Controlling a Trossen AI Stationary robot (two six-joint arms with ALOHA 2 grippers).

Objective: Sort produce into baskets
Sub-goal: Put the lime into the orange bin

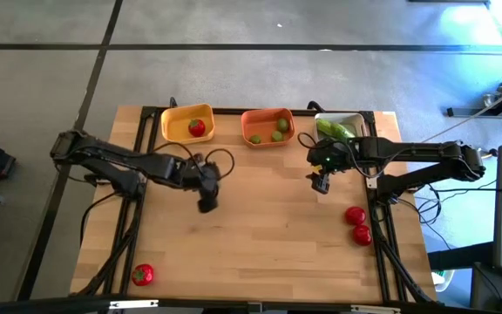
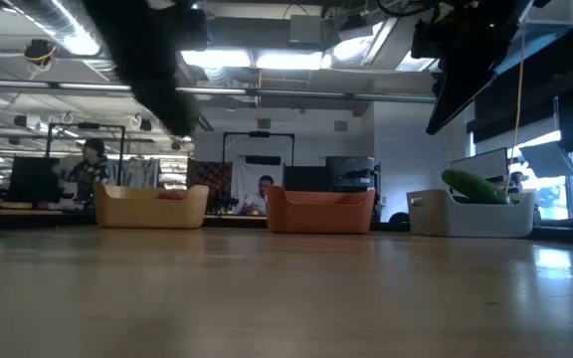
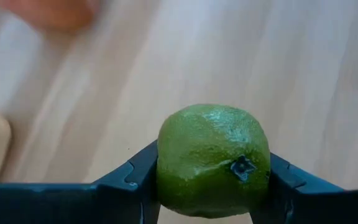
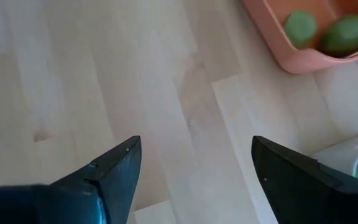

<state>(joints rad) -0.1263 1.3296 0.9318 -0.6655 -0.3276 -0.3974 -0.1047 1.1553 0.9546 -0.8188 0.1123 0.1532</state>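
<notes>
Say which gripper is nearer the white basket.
Right. The right gripper, open and empty, hangs just in front of the white basket; the left gripper, holding a lime, is far across the table.

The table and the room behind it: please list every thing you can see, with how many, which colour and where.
Table: one, light wood.
Yellow basket: one, far edge, left; holds one red tomato.
Orange basket: one, far edge, middle; holds three green limes.
White basket: one, far edge, right; holds green cucumbers.
Loose tomatoes: three, red; two near the right edge, one at the near left corner.
Held lime: one, green, between the left fingers.
People: two, in the room behind.
Left gripper: shut on the held lime, over the table's middle.
Right gripper: open, empty, in front of the white basket.
</notes>
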